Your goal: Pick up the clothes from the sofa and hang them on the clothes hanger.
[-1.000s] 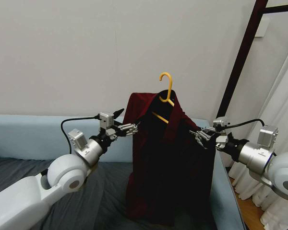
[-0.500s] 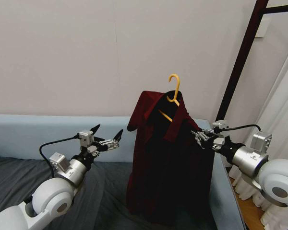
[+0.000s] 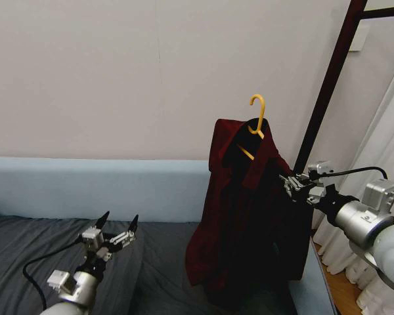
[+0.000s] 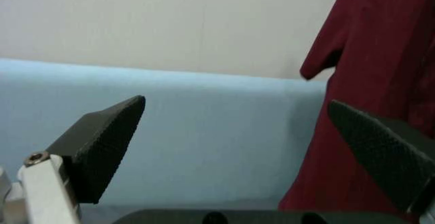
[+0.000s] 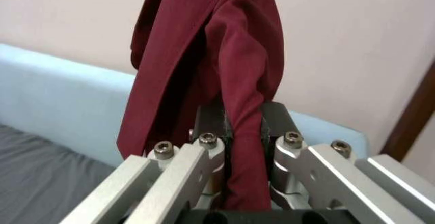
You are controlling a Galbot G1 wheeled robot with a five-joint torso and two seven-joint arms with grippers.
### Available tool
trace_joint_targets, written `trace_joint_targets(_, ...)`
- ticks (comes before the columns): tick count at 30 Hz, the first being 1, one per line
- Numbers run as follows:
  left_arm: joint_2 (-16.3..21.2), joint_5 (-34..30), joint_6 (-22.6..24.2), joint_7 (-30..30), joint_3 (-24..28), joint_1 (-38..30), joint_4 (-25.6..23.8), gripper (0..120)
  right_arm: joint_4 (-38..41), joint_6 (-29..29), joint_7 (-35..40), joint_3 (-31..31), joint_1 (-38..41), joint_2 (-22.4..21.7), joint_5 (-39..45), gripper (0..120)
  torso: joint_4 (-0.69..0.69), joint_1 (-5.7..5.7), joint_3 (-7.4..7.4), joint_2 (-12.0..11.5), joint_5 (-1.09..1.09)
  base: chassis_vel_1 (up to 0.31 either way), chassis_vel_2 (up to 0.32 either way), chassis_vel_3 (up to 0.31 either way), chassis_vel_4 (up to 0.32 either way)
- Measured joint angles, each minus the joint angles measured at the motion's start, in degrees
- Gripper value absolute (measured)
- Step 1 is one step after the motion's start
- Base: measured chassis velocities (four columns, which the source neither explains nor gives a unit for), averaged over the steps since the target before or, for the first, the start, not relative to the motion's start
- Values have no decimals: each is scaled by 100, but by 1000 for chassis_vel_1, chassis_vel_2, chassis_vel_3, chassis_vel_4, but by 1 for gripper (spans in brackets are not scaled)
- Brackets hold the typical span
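Observation:
A dark red garment [image 3: 246, 216] hangs on a yellow hanger [image 3: 256, 125], held up in the air over the sofa's right end. My right gripper [image 3: 290, 187] is shut on the garment's right edge; in the right wrist view the red cloth [image 5: 224, 71] is pinched between the fingers [image 5: 270, 127]. My left gripper [image 3: 116, 231] is low on the left over the grey seat, open and holding nothing. In the left wrist view its black fingertips [image 4: 102, 142] stand wide apart, the garment [image 4: 367, 81] off to one side.
A light blue sofa [image 3: 85, 187] with a grey cover [image 3: 26, 256] runs along the white wall. A dark pole of the clothes rack [image 3: 328, 85] rises behind the garment at right. White curtain [image 3: 387, 157] hangs at the far right.
My left gripper moved away from the garment's left side and dropped down and left. The garment on its hanger moved right and slightly up with my right gripper.

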Motion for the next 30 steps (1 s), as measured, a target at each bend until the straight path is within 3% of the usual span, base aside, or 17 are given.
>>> trace_joint_targets(7, -1093, 782, -83, 13, -210, 711, -120, 100, 292, -100, 127, 865, -925, 271, -208, 7, -2, 0, 0, 0, 0, 0, 0, 0, 0)
trace_joint_targets(15, -1782, 1304, -323, 46, -326, 1087, -280, 100, 557, -350, 307, 1538, -1406, 356, -248, 7, 0, -1, 1, 0, -1, 0, 0, 0, 0)
trace_joint_targets(30, -1789, 1295, -362, 77, -299, 1080, -255, 100, 805, -953, 1498, 2643, -1515, -98, 363, 7, 1, 0, 1, 0, -2, 0, 0, 0, 0)
